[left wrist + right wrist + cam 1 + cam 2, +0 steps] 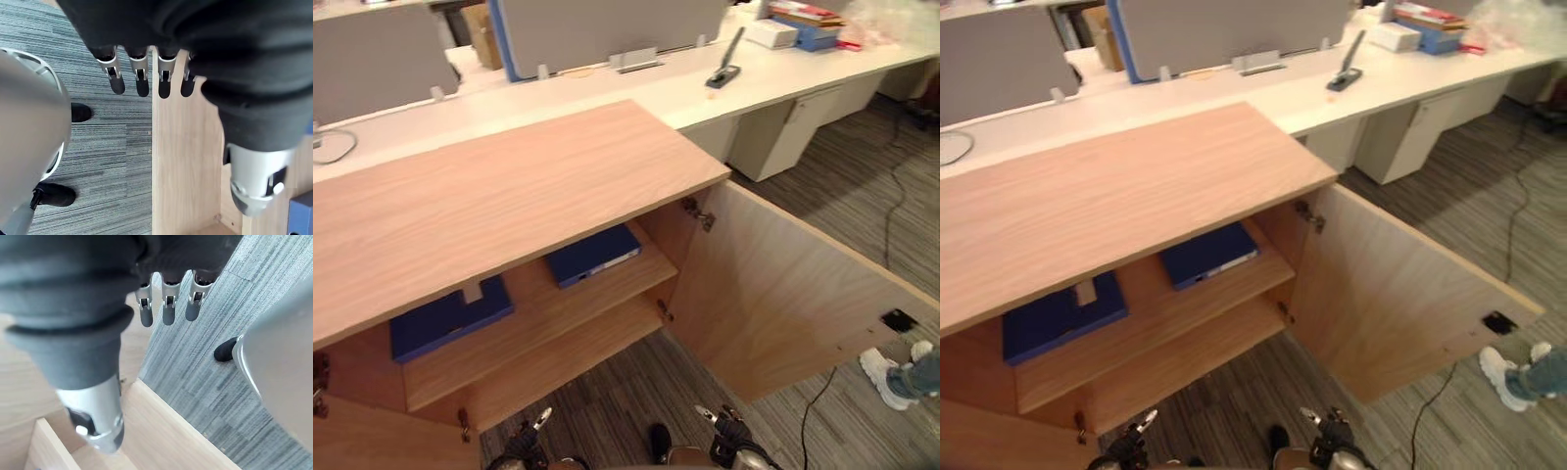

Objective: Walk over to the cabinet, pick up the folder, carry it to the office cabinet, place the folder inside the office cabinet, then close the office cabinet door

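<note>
Wood-grain cabinet [509,186] mid-frame, door [783,294] wide; flat blue folder [592,253] and second folder [445,321] on its shelf. Bottom edge: left hand [524,443], right hand [732,431], fingers straight, empty, above striped carpet [607,392].

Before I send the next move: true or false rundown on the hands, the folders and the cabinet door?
1. The left hand and right hand hold nothing. True.
2. The right door is shut. False: it stands wide open.
3. A right folder and a left folder lie on the upper shelf. True.
4. A folder lies on the cabinet top. False: both lie inside, on the shelf.
</note>
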